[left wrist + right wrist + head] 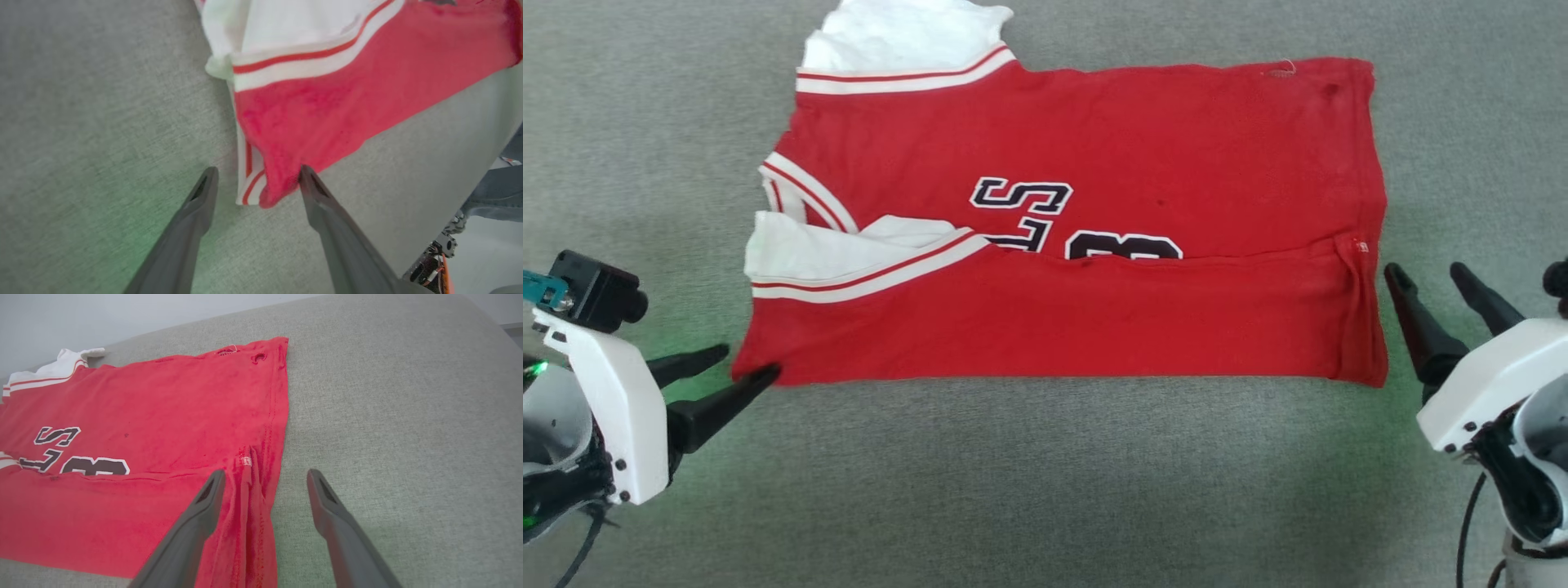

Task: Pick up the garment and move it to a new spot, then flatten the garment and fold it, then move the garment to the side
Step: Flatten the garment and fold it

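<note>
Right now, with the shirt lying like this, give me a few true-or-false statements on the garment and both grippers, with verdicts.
1. The garment lies on the grey surface with its near edge folded over. True.
2. The left gripper is shut on the garment's corner. False: it is open, with the corner between its fingers.
3. The right gripper is open at the hem end. True.
4. The white sleeves lie at the right gripper's end. False: they lie at the left gripper's end.
5. The black lettering shows in full. False: the folded flap covers part of it.
</note>
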You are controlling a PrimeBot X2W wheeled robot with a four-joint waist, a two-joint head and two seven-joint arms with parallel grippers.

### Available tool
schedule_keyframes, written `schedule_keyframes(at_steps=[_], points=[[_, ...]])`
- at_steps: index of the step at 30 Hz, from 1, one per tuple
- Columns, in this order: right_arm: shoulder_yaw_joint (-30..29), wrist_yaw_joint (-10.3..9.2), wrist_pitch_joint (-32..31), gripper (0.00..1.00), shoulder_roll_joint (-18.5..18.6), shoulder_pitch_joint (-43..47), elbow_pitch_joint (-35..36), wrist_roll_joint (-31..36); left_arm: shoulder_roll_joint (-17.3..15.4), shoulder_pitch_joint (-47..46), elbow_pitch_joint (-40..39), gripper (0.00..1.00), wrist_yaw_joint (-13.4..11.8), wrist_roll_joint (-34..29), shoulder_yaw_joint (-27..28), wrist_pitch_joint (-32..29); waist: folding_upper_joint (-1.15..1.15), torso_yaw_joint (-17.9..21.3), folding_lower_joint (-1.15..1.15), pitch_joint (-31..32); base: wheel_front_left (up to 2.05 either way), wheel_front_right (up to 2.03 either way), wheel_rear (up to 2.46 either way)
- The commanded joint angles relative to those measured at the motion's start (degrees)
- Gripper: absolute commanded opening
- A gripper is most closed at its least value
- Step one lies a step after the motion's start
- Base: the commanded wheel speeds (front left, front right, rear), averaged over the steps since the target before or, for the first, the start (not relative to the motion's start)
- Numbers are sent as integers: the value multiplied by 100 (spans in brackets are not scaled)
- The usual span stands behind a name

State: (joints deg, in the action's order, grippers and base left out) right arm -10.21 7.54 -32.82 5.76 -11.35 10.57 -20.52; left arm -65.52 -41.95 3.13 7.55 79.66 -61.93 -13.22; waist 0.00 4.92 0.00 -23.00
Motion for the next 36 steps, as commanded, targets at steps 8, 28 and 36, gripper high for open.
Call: schedule_keyframes(at_steps=[8,28,36], points=[[155,-11,-324,100,33,122,185,52,465,-180,592,15,-15,465,-290,-450,0,226,0,-219,0,0,0],[932,-8,-2041,0,441,-344,-596,53,596,-285,350,0,-14,530,-581,104,0,-46,0,-360,0,0,0],[805,-13,-2083,0,818,-79,-296,-71,94,90,-205,0,-14,566,-739,545,0,-119,0,-198,0,0,0]])
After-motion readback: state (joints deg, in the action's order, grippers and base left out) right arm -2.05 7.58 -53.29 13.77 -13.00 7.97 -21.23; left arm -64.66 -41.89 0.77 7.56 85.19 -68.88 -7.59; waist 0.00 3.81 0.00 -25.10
